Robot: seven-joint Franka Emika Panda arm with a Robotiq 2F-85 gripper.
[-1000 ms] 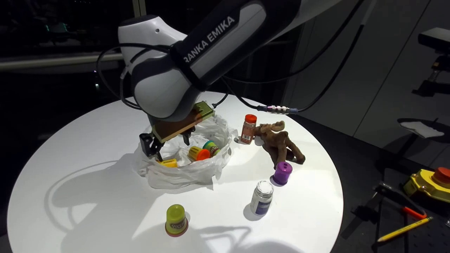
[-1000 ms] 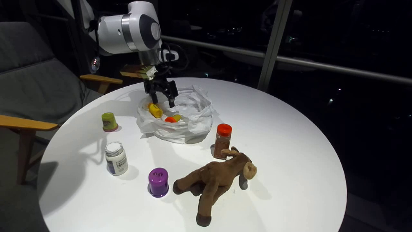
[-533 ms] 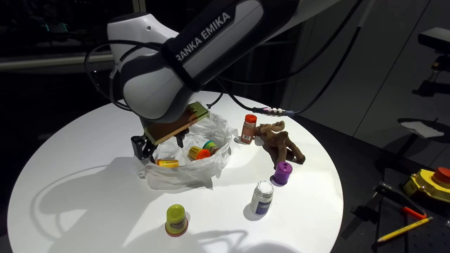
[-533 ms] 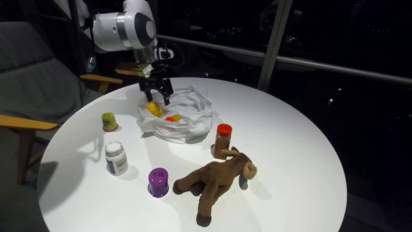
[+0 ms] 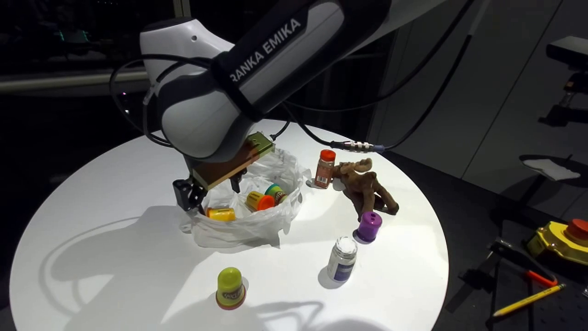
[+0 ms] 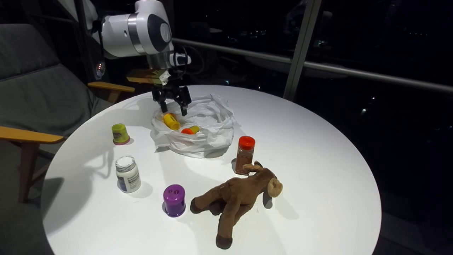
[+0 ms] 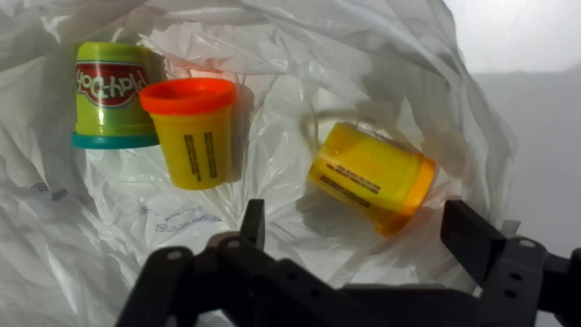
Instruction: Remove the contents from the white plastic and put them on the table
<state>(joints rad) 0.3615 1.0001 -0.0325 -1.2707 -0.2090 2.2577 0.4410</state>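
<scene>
The white plastic point(image 5: 243, 235) lies opened out on the round table point(image 6: 318, 170). Inside it are a yellow tub with an orange lid point(image 7: 367, 172), a yellow tub with a red-orange lid point(image 7: 195, 145) and a green tub with a teal lid point(image 7: 111, 93). My gripper point(image 7: 354, 213) hangs over the bag, fingers wide apart, on either side of the orange-lidded tub in the wrist view without visibly touching it. Out on the table lie a brown plush animal point(image 6: 237, 194), a purple tub point(image 6: 174, 201), a white jar point(image 6: 128, 175), a red-capped bottle point(image 6: 244, 156) and a yellow-green tub point(image 6: 120, 133).
The bag's crumpled rim stands up around the tubs, close to one finger. A chair point(image 6: 32, 78) is beside the table. Cables run along the arm, and a side stand carries a red-topped yellow box point(image 5: 562, 241) and a pencil point(image 5: 528, 301).
Compared with a second ago, my gripper has shifted left in both exterior views, toward the bag's rim. Over the last half second it has hardly moved. Its fingers stay apart.
</scene>
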